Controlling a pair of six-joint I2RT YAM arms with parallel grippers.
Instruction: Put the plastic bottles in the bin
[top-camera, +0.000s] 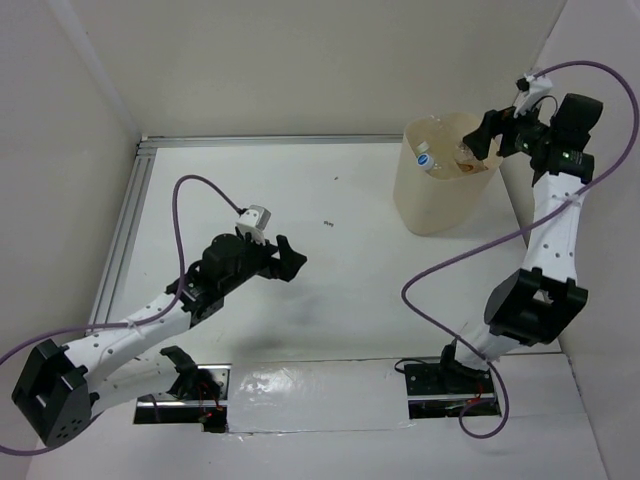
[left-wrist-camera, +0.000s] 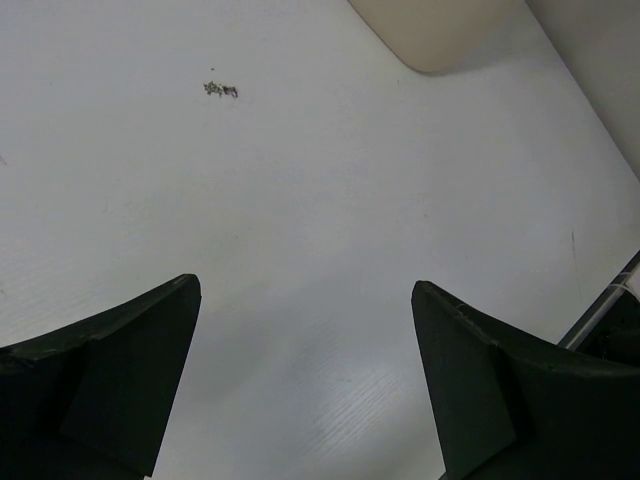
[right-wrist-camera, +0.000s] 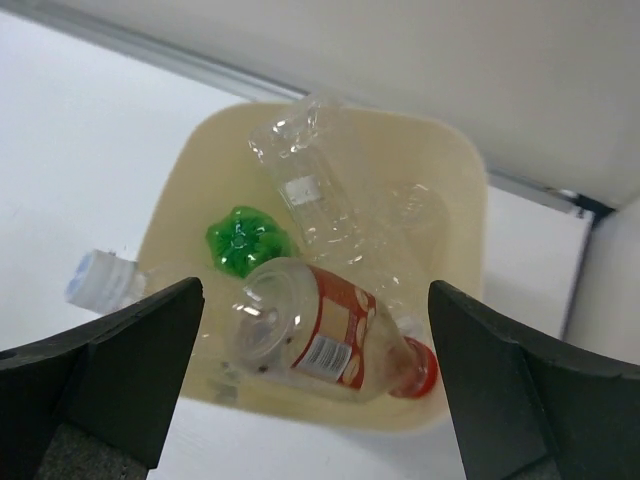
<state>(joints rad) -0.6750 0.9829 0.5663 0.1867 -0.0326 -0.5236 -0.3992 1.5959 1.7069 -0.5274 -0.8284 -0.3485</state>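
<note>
The cream bin (top-camera: 430, 205) stands at the far right of the table. It also shows in the right wrist view (right-wrist-camera: 470, 200) from above. Inside lie a clear bottle with a red label and red cap (right-wrist-camera: 335, 335), a green bottle (right-wrist-camera: 240, 238), a crushed clear bottle (right-wrist-camera: 310, 195) and a bottle with a pale blue cap (right-wrist-camera: 95, 280). My right gripper (top-camera: 487, 137) hovers open and empty above the bin's right rim; in its own view (right-wrist-camera: 315, 300) the red-label bottle lies below the jaws, apart from them. My left gripper (top-camera: 290, 258) is open and empty over bare table, as its wrist view (left-wrist-camera: 305, 290) shows.
White walls close the table on the left, back and right. A metal rail (top-camera: 125, 225) runs along the left and far edges. A small dark speck (top-camera: 327, 223) lies mid-table. The bin's base corner (left-wrist-camera: 440, 30) shows in the left wrist view.
</note>
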